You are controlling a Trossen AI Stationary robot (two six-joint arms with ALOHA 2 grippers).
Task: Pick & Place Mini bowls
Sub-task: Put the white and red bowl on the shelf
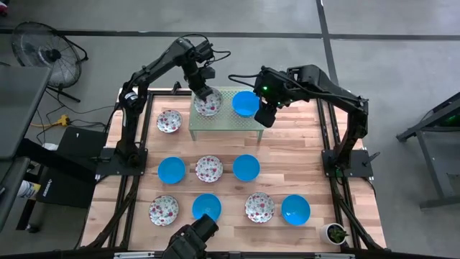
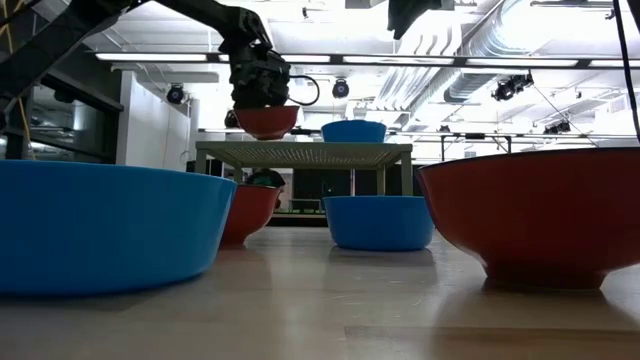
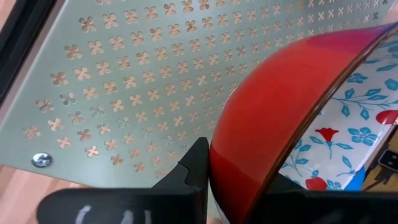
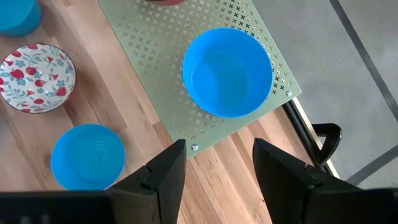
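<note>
Gripping the rim of a floral bowl (image 1: 208,103), the left gripper (image 1: 203,92) holds it just above the green rack (image 1: 223,124) at the tabletop's far edge, its fingers clamped on the bowl's wall. A blue bowl (image 1: 246,103) sits beside it near the rack's right edge. The right gripper (image 1: 264,116) hangs off the rack's near right corner, fingers (image 4: 166,177) spread apart and empty. Eight more bowls (image 1: 209,168) sit spaced across the tabletop (image 1: 302,144).
</note>
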